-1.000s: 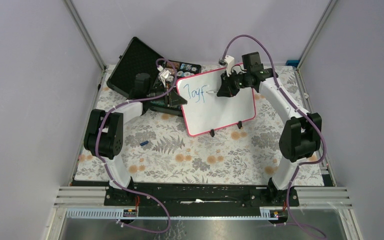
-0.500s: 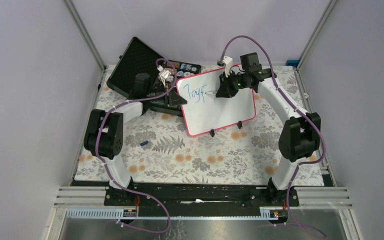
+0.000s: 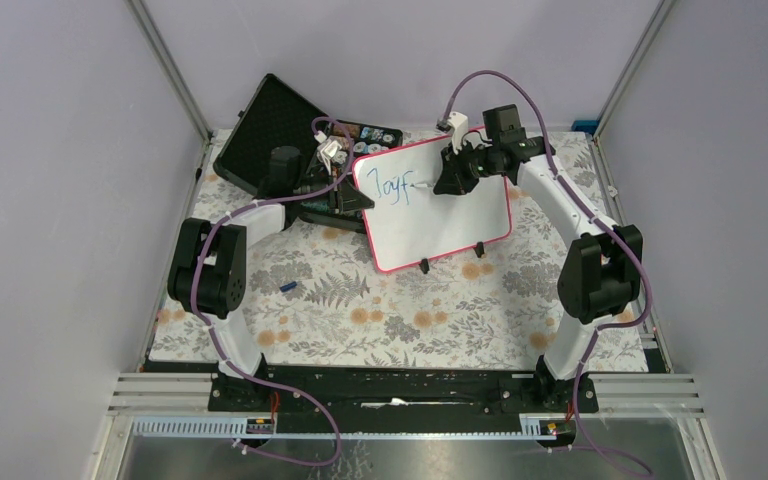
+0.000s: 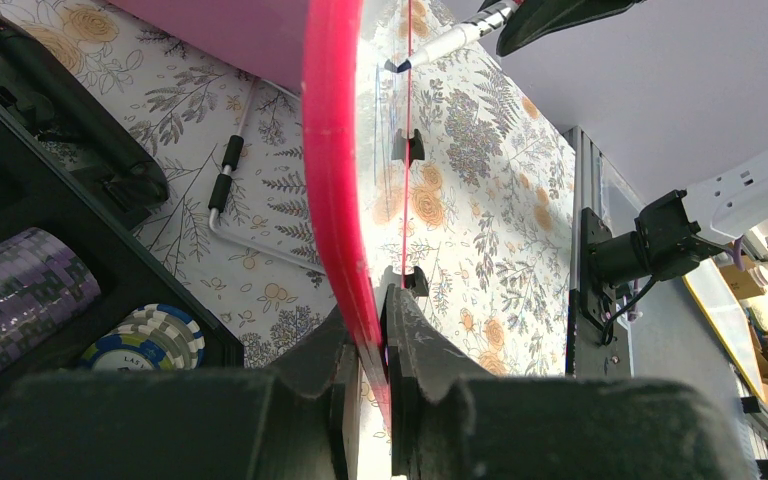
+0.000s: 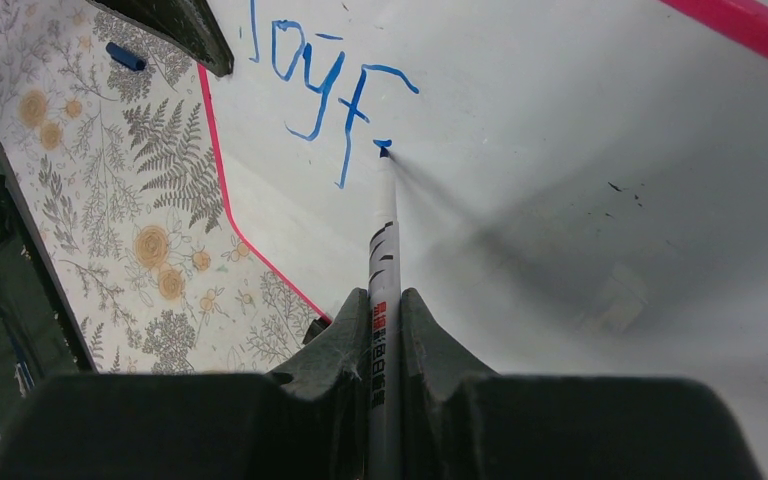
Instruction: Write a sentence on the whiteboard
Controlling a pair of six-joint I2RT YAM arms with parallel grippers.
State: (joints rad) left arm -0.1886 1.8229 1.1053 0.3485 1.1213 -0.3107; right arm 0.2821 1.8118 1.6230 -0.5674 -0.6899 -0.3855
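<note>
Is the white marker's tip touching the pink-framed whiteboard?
Touching. Right wrist view shows the white marker meeting its shadow tip-first on the glossy pink-framed whiteboard.

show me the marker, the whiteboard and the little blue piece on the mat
marker [image 5: 383,215]: right wrist view, on its white barrel behind the tip
whiteboard [image 3: 450,215]: top external view, on the bare lower part of its white face
little blue piece [image 3: 288,287]: top external view, on its middle
</note>
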